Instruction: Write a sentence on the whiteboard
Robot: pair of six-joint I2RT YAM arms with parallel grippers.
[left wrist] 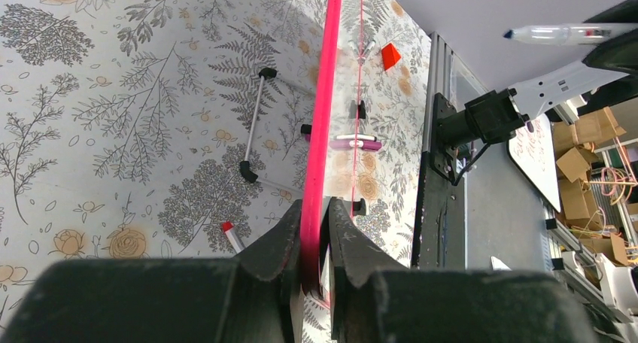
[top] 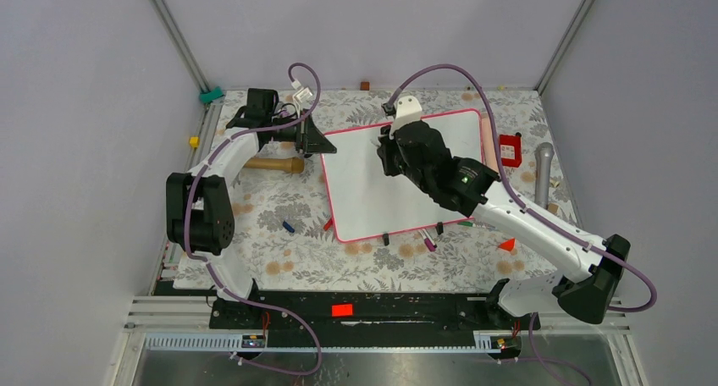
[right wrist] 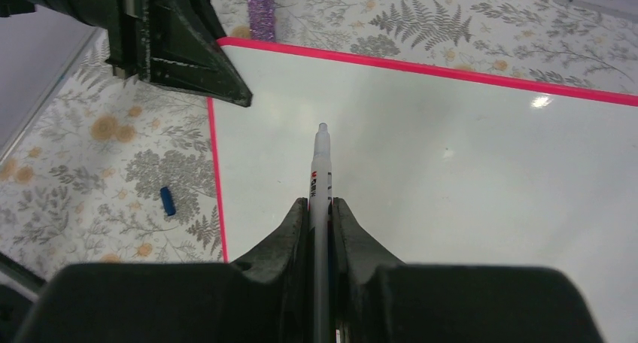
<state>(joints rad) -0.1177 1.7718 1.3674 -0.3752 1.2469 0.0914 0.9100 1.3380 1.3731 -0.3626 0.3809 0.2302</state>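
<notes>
The right gripper [right wrist: 321, 207] is pressed together on a slim white plastic marker [right wrist: 320, 159]. The marker's long axis runs straight out from the fingers towards the far-left corner of the large, glossy white, pink-red-framed whiteboard [top: 362, 191]. The board stands at a slant on the floral-patterned table [top: 279, 259], its long edges running roughly left to right across the robot, and the surface in view bears no writing. The left gripper [left wrist: 312, 234] is clamped on the frame at that same corner, just beside where the marker aims. In the left wrist view the blue tip seems raised off the surface. The sentence would therefore likely begin with a short descent there, with the strokes running rightwards away from the left gripper.
</notes>
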